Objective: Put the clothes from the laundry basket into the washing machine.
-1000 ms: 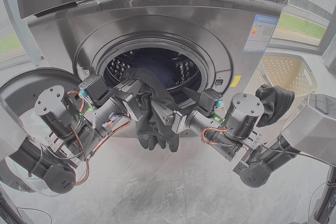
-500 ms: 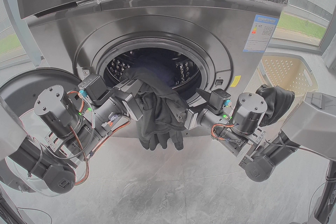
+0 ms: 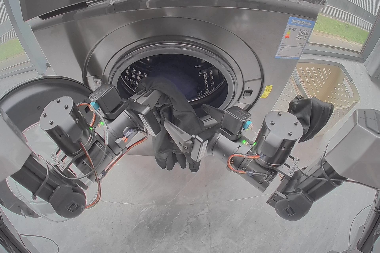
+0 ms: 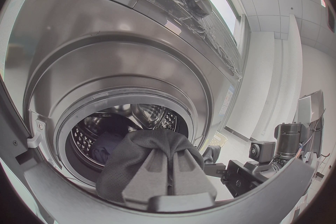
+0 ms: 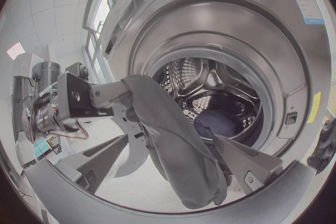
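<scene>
— What are your fingers on?
— My left gripper (image 4: 171, 160) is pinched tight on a fold of the black garment (image 4: 140, 149), which bunches over both fingertips. My right gripper (image 5: 169, 137) is spread wide, one finger on each side of the garment's hanging part, not closed on it.
— And where does that garment sit?
— Just in front of the washing machine (image 3: 178, 24), at the lower rim of its round opening. It drapes down from my left gripper toward the floor (image 3: 178, 206). The door (image 3: 27, 95) stands swung open on my left.
— Anything in the drum (image 5: 196, 74)?
— A dark blue garment (image 5: 215, 123) lies at the bottom. On my right, beside the machine, stands the laundry basket (image 3: 328, 84), with a dark cloth (image 3: 312, 113) hung over its near rim.
</scene>
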Controlling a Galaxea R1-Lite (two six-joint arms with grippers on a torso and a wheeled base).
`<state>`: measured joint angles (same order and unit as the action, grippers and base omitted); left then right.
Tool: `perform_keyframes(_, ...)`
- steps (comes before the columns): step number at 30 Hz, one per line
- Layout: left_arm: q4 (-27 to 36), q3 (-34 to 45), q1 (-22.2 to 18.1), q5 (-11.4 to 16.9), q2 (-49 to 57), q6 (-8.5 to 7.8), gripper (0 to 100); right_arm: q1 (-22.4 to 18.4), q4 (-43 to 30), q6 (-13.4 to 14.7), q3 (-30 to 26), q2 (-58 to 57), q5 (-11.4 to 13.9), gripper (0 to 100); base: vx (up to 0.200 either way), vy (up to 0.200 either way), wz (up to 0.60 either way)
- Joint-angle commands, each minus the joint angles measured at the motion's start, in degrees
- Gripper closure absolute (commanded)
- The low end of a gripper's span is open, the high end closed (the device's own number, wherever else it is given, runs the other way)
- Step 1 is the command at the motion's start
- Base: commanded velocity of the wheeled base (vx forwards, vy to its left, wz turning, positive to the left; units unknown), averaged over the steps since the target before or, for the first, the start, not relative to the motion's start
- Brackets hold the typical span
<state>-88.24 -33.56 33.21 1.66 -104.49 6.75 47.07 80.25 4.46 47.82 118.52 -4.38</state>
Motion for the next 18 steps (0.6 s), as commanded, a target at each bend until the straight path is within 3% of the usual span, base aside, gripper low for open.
perform_keyframes(1,-0.01,-0.01,0.02,0.01,0.07,0.01,100,-0.75,-0.18,0.02,2.54,1.98,0.07,0,0.0,0.0,0.0)
perform_keyframes(9,-0.01,0.07,0.02,0.1,0.34,0.01,100,-6.81,0.08,-0.07,5.7,5.67,1.65,0,0.0,0.0,0.0)
perform_keyframes(18,-0.01,-0.01,0.02,0.1,0.6,0.01,100,-8.4,0.43,-0.16,5.35,5.76,1.56,0,0.0,0.0,0.0)
